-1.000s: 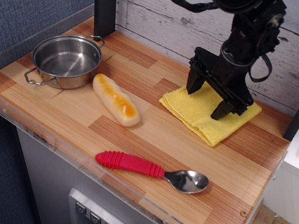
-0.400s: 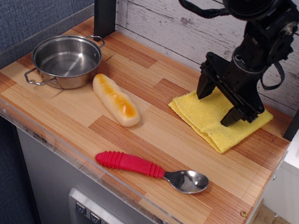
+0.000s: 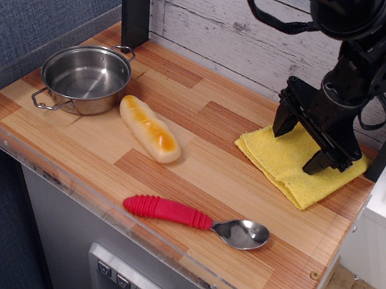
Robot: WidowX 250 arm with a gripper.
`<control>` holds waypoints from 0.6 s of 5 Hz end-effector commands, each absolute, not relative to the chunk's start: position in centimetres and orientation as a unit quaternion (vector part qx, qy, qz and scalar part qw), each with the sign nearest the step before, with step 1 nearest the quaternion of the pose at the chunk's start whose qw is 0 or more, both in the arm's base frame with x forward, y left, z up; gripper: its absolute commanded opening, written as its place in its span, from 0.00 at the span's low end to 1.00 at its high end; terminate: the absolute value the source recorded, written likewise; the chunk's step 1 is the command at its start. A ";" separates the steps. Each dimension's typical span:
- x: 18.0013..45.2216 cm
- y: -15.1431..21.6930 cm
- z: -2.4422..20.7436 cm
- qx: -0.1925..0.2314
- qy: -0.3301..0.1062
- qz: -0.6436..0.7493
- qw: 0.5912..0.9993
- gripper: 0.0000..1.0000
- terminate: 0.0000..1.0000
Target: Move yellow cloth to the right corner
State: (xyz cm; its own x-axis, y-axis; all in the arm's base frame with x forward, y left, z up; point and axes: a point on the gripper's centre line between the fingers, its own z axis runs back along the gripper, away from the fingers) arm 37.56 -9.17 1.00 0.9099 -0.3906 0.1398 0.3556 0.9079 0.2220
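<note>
**Cloth nearly home in the far right corner**

The pincer (image 3: 301,142) stands spread wide, both tips pressed down on the yellow cloth (image 3: 288,166), which lies at about two o'clock on the desk (image 3: 196,167), close to the right corner (image 3: 369,164) by the dark post. To finish well, I'd keep the downward pressure even and slide gently, so the folds don't bunch, stopping short of the rim.

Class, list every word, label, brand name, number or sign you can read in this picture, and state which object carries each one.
None: no readable text appears anywhere.
The yellow cloth, steel pot, bread-shaped toy and red-handled spoon carry no markings.
The three small buttons on the grey panel below the table show no legible symbols.
</note>
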 end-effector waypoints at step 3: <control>36.1 -10.6 0.0 0.096 -0.074 -0.217 0.969 1.00 0.00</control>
State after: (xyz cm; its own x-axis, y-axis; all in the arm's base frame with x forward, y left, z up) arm 37.44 -9.63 1.01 0.9035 -0.4058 0.1380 0.3702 0.9011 0.2258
